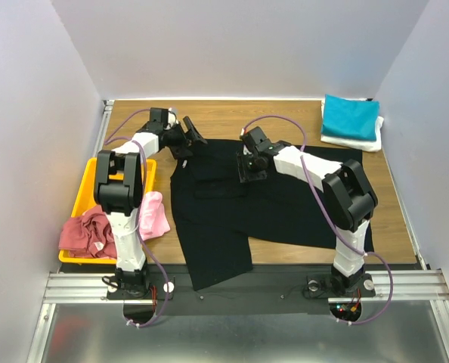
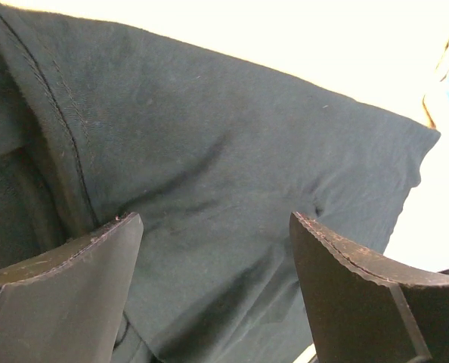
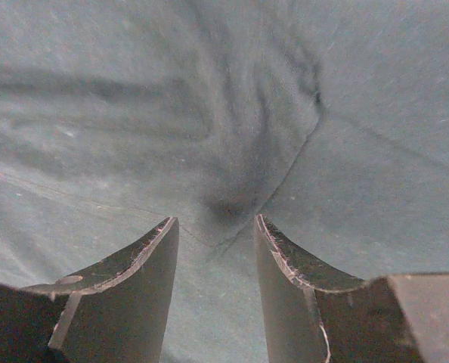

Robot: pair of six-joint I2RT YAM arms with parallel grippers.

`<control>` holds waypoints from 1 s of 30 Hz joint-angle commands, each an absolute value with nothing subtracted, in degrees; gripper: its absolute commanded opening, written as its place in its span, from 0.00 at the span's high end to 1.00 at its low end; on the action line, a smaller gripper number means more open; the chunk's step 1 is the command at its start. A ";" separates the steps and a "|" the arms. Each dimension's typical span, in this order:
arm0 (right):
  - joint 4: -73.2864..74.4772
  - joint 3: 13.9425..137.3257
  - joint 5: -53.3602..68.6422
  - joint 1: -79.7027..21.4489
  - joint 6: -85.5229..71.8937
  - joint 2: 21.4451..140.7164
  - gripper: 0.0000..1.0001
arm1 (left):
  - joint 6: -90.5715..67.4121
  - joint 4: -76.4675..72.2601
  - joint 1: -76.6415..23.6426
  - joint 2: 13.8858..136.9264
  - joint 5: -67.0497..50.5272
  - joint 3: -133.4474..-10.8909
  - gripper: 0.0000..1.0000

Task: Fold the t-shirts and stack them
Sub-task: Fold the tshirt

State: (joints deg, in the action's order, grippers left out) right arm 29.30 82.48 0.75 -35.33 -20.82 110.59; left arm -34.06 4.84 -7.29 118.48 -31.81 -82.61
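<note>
The large black t-shirt (image 1: 232, 204) lies spread over the middle of the table, its left part folded. My left gripper (image 1: 193, 136) is open wide at the shirt's far left corner, and its wrist view shows the black cloth (image 2: 232, 151) between the fingers (image 2: 217, 219). My right gripper (image 1: 249, 168) is down on the upper middle of the shirt. Its jaws (image 3: 215, 221) stand partly open over puckered black cloth (image 3: 232, 136). A folded teal shirt (image 1: 351, 116) lies on a folded white shirt (image 1: 349, 141) at the far right. A pink shirt (image 1: 155, 215) and a dusty red shirt (image 1: 85, 233) lie crumpled at the tray.
The yellow plastic tray (image 1: 85, 189) stands at the left edge beside the left arm. White walls close in the table on the left, back and right. A metal rail (image 1: 247, 286) runs along the near edge.
</note>
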 commanded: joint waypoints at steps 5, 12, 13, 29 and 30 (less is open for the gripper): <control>29.53 81.13 5.01 -35.95 -22.50 112.59 0.50 | -32.78 1.24 -8.17 106.00 -29.79 -79.81 0.09; 30.06 79.37 6.24 -35.77 -22.85 112.24 0.50 | -34.45 0.62 -11.60 109.24 -30.50 -80.33 0.09; 30.23 79.28 6.33 -35.86 -22.85 112.06 0.50 | -34.71 0.44 -11.95 109.68 -30.50 -80.33 0.09; 31.02 79.80 11.16 -35.86 -22.24 113.29 0.90 | -35.16 0.35 -13.18 114.43 -29.44 -77.87 0.09; 31.46 79.98 11.25 -35.86 -22.24 113.03 0.93 | -34.98 0.35 -13.18 115.04 -29.27 -77.70 0.10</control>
